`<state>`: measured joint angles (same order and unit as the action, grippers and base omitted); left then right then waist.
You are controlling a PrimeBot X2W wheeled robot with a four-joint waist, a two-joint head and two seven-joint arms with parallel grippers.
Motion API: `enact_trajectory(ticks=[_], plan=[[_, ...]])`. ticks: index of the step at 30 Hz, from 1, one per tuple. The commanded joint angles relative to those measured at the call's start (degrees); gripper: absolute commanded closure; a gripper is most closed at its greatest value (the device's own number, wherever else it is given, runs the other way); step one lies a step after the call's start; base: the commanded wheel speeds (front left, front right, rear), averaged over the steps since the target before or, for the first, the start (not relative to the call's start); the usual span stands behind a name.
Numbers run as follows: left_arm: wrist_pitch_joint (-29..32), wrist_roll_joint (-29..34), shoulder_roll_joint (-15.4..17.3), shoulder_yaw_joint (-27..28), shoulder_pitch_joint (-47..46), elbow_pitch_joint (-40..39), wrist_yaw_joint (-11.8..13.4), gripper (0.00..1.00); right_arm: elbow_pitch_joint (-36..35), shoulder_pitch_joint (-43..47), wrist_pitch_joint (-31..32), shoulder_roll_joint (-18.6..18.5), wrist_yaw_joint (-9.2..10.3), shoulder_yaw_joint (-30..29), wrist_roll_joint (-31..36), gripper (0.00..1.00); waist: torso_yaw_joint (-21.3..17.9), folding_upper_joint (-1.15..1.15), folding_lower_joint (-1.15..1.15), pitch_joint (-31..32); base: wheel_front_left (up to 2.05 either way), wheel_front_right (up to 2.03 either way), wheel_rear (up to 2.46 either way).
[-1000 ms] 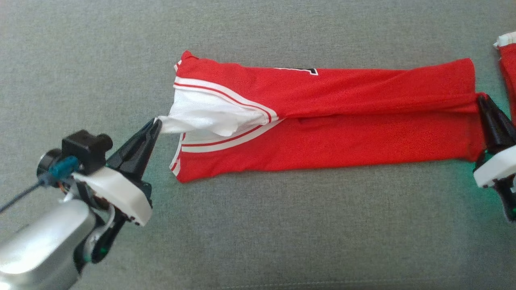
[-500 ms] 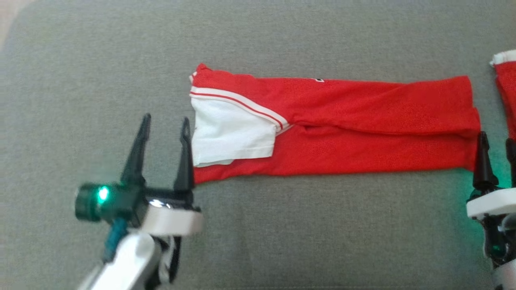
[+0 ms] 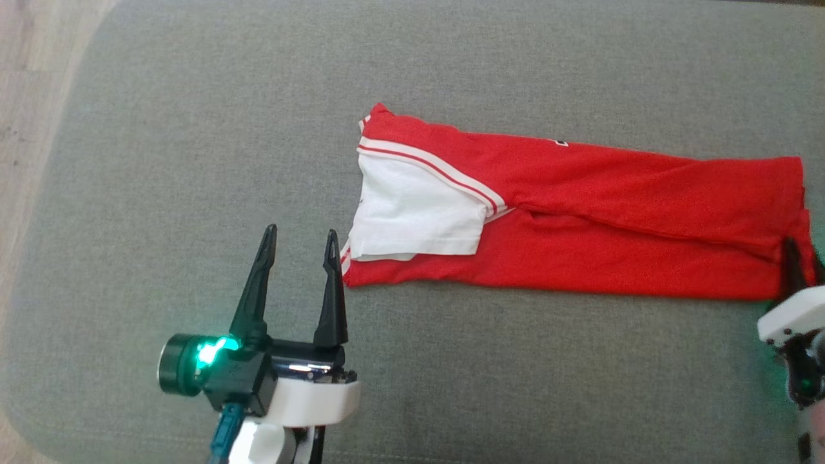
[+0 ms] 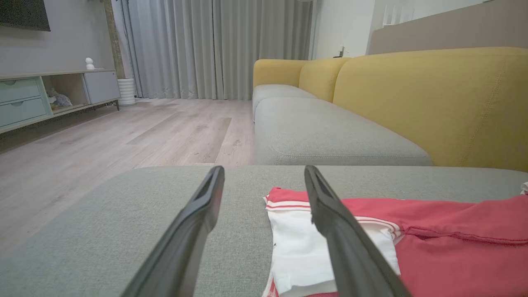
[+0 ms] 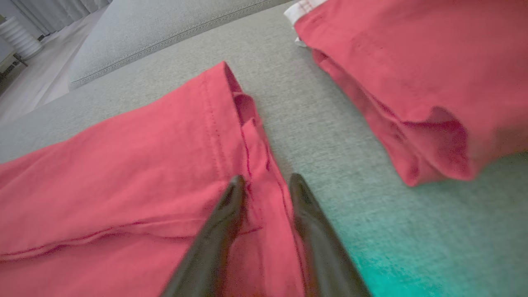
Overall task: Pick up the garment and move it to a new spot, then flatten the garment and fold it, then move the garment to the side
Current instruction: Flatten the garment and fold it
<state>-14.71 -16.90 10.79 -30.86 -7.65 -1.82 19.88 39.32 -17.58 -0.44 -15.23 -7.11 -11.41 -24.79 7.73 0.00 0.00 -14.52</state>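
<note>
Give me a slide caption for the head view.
Open left pincer beside the long-folded red garment on a grey cushion.

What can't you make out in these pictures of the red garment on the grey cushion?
The print on the garment: head view, only a black-and-white sliver shows; the fold hides the rest.
The right gripper: head view, cut off by the right edge.
The second red garment: right wrist view, cut off by the top and right edges.
</note>
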Motion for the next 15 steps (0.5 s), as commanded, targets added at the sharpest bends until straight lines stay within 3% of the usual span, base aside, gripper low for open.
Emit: enact_trajectory(ticks=[1,7,15], plan=[[-0.3,0.9,-0.4,2.8,-0.3,-1.4,-0.5,0.00,-0.3,-0.7,1.0,-0.5,-0.37,1.7,-0.2,1.00,0.3,0.00,0.00,0.4,0.00,0.00,0.00],[-0.3,3.4,-2.4,6.1,1.7,-0.8,-3.1,0.00,-1.9,-0.2,-1.0,-2.3,-0.37,2.4,-1.5,1.00,0.1,0.00,0.00,2.4,0.00,0.00,0.00],[-0.3,5.7,-4.2,9.2,3.8,-0.3,-5.8,0.00,-11.2,-0.4,3.8,-10.5,-0.37,1.6,-4.2,1.00,-1.8,0.00,0.00,4.3,0.00,0.00,0.00]])
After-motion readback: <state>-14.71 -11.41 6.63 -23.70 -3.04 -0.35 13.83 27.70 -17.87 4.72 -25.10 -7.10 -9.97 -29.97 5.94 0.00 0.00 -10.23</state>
